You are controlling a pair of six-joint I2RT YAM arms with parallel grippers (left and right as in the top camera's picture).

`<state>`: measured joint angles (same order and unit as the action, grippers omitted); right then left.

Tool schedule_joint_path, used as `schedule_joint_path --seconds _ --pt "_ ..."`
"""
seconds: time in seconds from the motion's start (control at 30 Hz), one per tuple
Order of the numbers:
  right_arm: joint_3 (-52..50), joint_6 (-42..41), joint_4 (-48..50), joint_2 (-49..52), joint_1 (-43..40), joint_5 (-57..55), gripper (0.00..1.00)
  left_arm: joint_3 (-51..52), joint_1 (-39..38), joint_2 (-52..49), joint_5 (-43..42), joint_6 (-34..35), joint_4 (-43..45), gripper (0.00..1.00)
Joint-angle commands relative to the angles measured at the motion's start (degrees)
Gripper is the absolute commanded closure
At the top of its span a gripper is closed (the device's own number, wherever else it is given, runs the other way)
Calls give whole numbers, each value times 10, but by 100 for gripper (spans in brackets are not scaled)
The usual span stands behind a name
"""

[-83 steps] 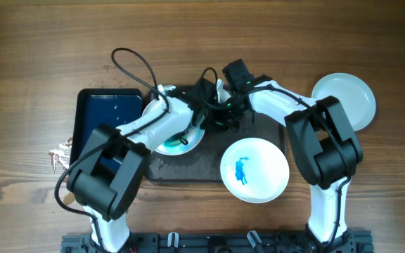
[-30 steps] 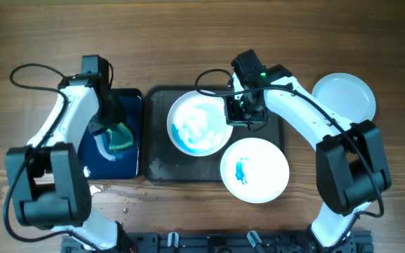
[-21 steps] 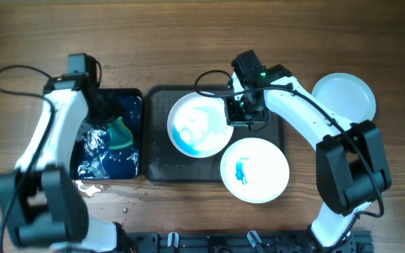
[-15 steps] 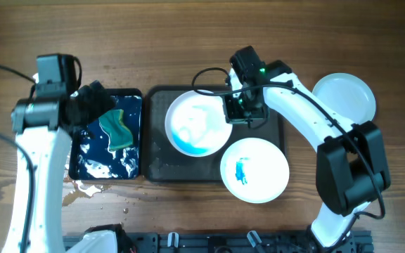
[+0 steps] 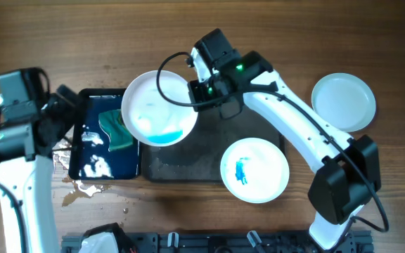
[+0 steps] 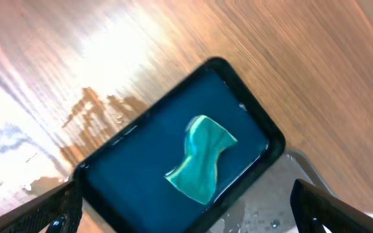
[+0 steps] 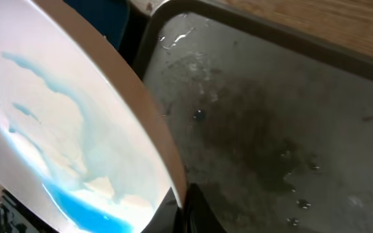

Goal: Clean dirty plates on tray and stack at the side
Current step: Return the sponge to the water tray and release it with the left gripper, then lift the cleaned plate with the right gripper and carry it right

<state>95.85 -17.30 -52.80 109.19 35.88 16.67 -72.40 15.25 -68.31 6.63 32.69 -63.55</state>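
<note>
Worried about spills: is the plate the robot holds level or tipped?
Tipped. Blue liquid lies pooled along one rim of the plate, which slants above the tray.

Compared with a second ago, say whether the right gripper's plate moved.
Yes. The plate shifted left, past the dark tray's left edge, toward the water basin.

Spilled water (image 5: 77, 187) on wooden table (image 5: 273, 28)
</note>
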Motion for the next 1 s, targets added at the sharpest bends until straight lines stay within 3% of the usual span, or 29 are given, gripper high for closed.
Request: schedule_joint_path --seconds 0.0,0.13,0.33,0.77,0.97 --pt "29 -11 -3 45 16 13 95 -12 70 16 -5 13 -15 0" --pt "104 -9 -24 93 40 13 95 -12 120 16 -47 17 -19 0" --pt "231 -7 -38 149 75 -27 95 -12 123 16 -47 17 -30 0" --pt "234 24 73 151 184 -367 96 -12 123 16 -47 17 -38 0" --pt "233 141 155 151 238 -504 95 -12 123 16 -47 17 -38 0"
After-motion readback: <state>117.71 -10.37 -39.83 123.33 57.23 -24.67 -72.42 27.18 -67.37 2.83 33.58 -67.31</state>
